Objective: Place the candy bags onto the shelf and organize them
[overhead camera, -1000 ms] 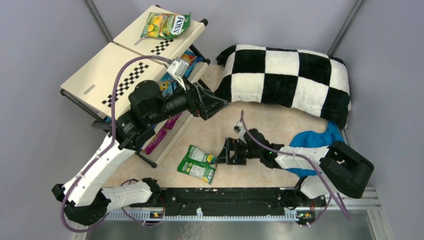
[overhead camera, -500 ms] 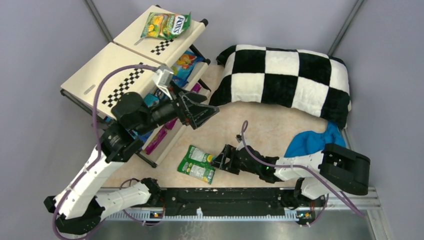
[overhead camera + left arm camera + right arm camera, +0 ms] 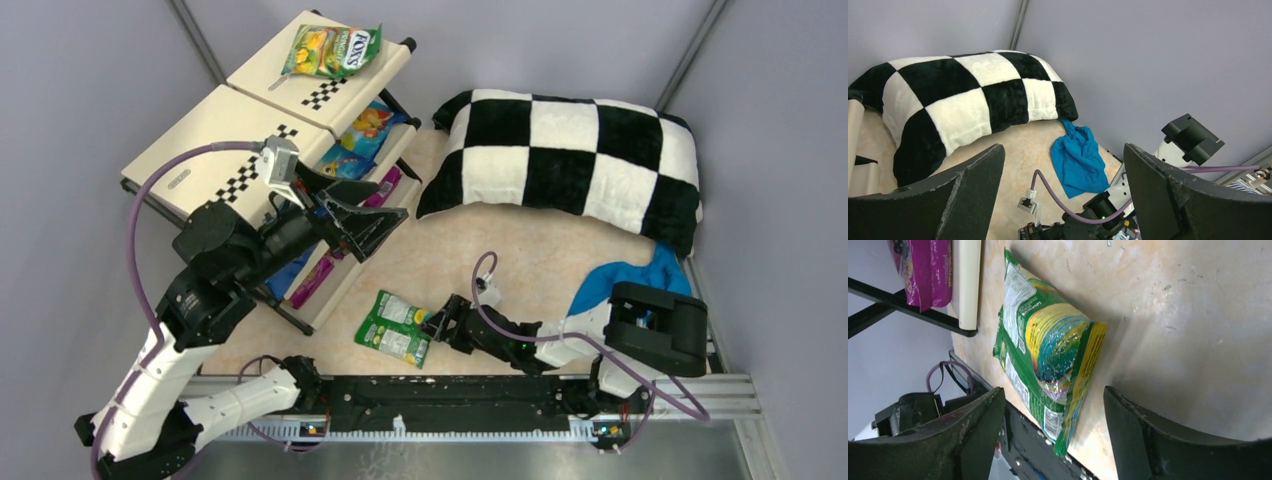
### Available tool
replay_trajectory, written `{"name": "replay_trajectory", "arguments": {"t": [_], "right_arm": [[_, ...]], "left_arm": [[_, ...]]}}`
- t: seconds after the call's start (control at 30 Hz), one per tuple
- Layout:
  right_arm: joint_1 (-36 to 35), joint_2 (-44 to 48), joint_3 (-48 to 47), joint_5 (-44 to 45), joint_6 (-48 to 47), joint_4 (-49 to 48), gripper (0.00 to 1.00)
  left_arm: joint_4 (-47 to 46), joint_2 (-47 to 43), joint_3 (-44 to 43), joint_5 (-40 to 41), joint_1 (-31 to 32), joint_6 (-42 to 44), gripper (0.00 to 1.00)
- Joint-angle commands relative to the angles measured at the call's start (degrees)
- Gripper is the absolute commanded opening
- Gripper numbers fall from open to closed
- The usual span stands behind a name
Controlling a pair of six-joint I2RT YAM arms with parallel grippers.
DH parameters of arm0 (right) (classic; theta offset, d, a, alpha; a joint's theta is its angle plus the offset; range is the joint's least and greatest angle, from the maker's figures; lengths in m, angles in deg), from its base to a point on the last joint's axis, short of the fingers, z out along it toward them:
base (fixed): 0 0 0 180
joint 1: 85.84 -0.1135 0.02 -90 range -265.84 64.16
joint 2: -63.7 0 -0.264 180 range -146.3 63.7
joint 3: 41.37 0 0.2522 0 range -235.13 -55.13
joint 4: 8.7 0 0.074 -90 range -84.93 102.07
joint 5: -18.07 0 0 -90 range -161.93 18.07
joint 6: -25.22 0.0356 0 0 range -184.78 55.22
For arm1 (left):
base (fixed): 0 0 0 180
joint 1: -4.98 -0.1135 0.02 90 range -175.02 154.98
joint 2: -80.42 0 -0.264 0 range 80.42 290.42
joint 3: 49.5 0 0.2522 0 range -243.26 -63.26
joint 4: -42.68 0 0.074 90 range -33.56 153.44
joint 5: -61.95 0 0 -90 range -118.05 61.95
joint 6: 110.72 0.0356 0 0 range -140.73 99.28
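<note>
Straddling one end of the glossy green-white plastic candy bag (image 3: 1048, 345) with the right pincer (image 3: 1052, 395), jaws apart on either side, not yet pinching; lying flat on the beige bench (image 3: 450, 250) just ahead. Hovering with the left pincer (image 3: 1063, 155) wide open and empty, close beside the cream slanted three-tier shelf (image 3: 230, 130).

Left end effector (image 3: 1063, 150) raised (jaws wide); right end effector (image 3: 1053, 390) low.

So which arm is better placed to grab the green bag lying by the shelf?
Right. The right tool is open and low, with the green bag just ahead of it. The left tool is open too, but up by the shelf, facing the pillow.
</note>
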Motion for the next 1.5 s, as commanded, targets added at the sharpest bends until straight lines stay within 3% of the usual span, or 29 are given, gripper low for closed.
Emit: {"name": "replay_trajectory", "arguments": {"t": [0.0, 0.17, 0.4, 0.43, 0.5, 0.63, 0.83, 0.93, 1.03, 1.23, 1.47], "right_arm": [[-1.15, -3.92, -2.07, 3.4, 1.25, -4.26, 0.69], [-1.4, -8.71, -4.51, 3.22, 2.28, -4.55, 0.61], [-1.41, -6.51, -4.71, 7.23, -0.09, -1.46, 0.38], [-1.29, -5.41, -4.37, 7.84, -2.13, -2.08, 0.33], [-0.3, -1.93, -2.79, 8.12, -6.13, -4.05, 0.14], [3.63, 8.73, -0.12, 6.58, -14.73, -2.31, 0.01], [9.48, 29.82, -4.15, 7.63, -29.89, 21.29, 0.0], [13.03, 40.21, -10.3, 9.63, -36.92, 32.63, 0.0], [16.71, 44.13, -19.73, 10.99, -43.42, 41.21, 0.0], [18.03, 36.01, -43.41, 8.21, -53.2, 42.62, 0.0], [18.11, 19.46, -67.53, -0.85, -48.8, 34.33, 0.0]], "left_arm": [[0.17, 0.22, -2.67, 1.09, 0.11, 1.49, 0.95], [0.59, 0.82, -5.33, 1.18, 0.17, 2.02, 0.95], [1.34, 1.62, -8.31, 2.77, 0.1, 3.31, 0.96], [1.4, 1.78, -8.87, 3.07, 0.11, 3.5, 0.96], [1.85, 2.35, -10.13, 3.16, 0.11, 3.93, 0.96], [3.41, 3.58, -12.74, 3.6, 0.13, 5.02, 0.96], [2.47, 3.3, -15.56, 7.6, 0.14, 8.65, 0.96], [-0.6, 1.92, -16.55, 10.18, 0.2, 10.88, 0.96], [-4.44, -0.32, -15.71, 13.26, 0.15, 12.53, 0.96], [-9.35, -3.92, -13.52, 17.62, 0.14, 14.29, 0.96], [-11.06, -5.81, -13.96, 17.52, 0.14, 13.75, 0.96]]}}
